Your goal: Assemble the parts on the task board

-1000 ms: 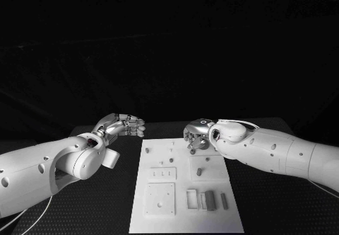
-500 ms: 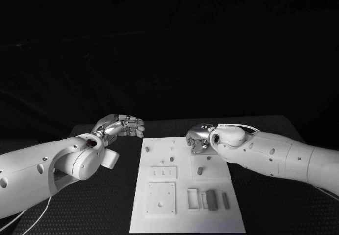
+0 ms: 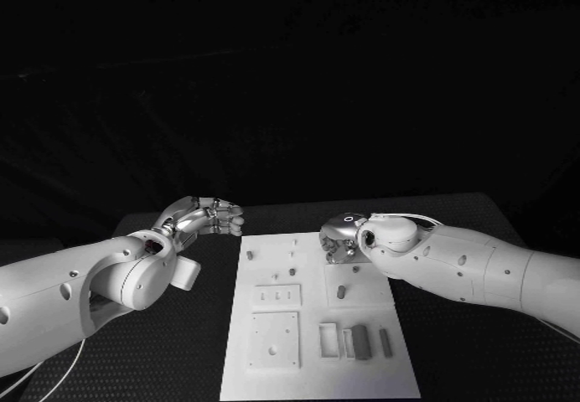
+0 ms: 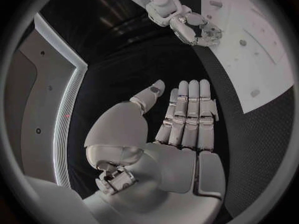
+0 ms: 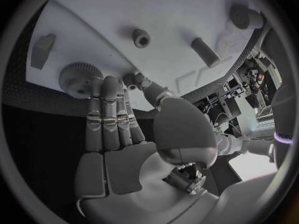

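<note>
Head view: right hand [image 3: 342,237] sat at far end of task board [image 3: 317,368], fingers straight, tips on ribbed round part [image 5: 79,78], no real grip. Left hand [image 3: 208,214] idle at board's 10 o'clock, flat, holding nothing. Risk imo: part skids off far edge if pushed.

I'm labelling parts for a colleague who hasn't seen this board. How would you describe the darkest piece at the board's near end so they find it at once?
Start at the white task board in the middle of the black table and go to its near right corner. A row of upright narrow pieces lies there; the dark grey bar is second from the right. Its neighbours are paler, and the leftmost is a hollow frame.
</note>
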### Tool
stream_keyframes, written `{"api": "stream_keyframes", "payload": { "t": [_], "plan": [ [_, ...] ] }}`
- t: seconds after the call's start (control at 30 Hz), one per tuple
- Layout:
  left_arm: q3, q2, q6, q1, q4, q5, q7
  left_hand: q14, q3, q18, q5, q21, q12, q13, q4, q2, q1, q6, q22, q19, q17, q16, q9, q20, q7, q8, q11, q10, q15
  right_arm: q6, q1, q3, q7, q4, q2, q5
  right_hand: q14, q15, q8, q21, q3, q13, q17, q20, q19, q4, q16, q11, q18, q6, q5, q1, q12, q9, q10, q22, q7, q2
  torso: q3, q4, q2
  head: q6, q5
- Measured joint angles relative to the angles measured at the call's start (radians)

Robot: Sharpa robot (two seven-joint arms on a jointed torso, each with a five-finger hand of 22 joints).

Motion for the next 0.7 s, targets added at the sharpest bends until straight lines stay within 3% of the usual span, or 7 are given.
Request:
{"api": "stream_keyframes", "payload": {
  "t": [0.43,0.53,0.6,0.7],
  "plan": [
    [0.000,0.000,0.000,0.000,-0.003,0.005,0.000,0.000,0.000,-0.001,0.000,0.000,-0.004,0.000,0.000,0.000,0.000,0.000,0.000,0.000,0.001,0.000,-0.001,0.000,0.000,0.000,0.000,0.000,0.000,-0.001,0.001,0.004,0.000,0.002,0.005,-0.015,0.003,-0.003,0.000,0.039,0.000,0.004,0.013,-0.003,-0.003,0.000,0.031,-0.004,-0.001,0.014,0.000,0.020,0.000,0.007,0.004,0.000,-0.005,0.010,0.0051,-0.0058,0.008,-0.003,0.000],
    [0.000,0.001,0.000,0.000,-0.003,0.006,-0.001,0.000,0.000,-0.001,0.000,0.000,-0.004,0.000,0.000,0.000,0.000,0.000,0.000,0.000,0.001,0.000,-0.001,0.000,0.000,-0.004,0.000,0.000,0.000,-0.004,0.002,0.005,0.002,0.002,0.006,-0.015,0.010,-0.009,0.000,0.064,0.000,0.008,0.026,-0.011,0.005,0.000,0.060,-0.012,-0.006,0.033,0.000,0.030,0.000,0.013,0.026,-0.001,-0.013,0.020,0.0058,-0.0079,0.009,-0.003,0.000],
    [0.000,0.001,0.000,0.000,-0.003,0.006,-0.001,0.000,0.000,-0.001,0.000,0.000,-0.007,0.000,0.000,0.000,0.000,0.000,0.001,0.000,0.001,-0.004,-0.001,0.000,0.000,-0.004,0.000,0.000,0.000,-0.006,0.002,0.005,0.002,0.002,0.006,-0.015,0.017,-0.016,0.001,0.086,0.000,0.014,0.036,-0.017,0.010,0.000,0.083,-0.020,-0.006,0.053,0.000,0.017,0.008,0.017,0.045,-0.001,-0.019,0.048,0.0063,-0.0085,0.010,-0.003,0.000],
    [0.000,0.001,0.000,0.000,-0.003,0.007,-0.001,0.000,0.000,-0.001,0.000,0.000,-0.007,0.000,0.000,0.000,0.000,0.000,0.001,0.000,0.002,-0.004,-0.001,0.000,0.000,-0.004,0.000,0.000,0.000,-0.013,0.002,0.005,0.002,0.001,0.006,-0.015,0.027,-0.026,0.007,0.116,0.000,0.020,0.048,-0.025,0.019,0.000,0.112,-0.029,0.000,0.074,0.000,0.020,0.014,0.019,0.065,-0.001,-0.027,0.068,0.0068,-0.0092,0.011,-0.002,0.000]
  ]
}}
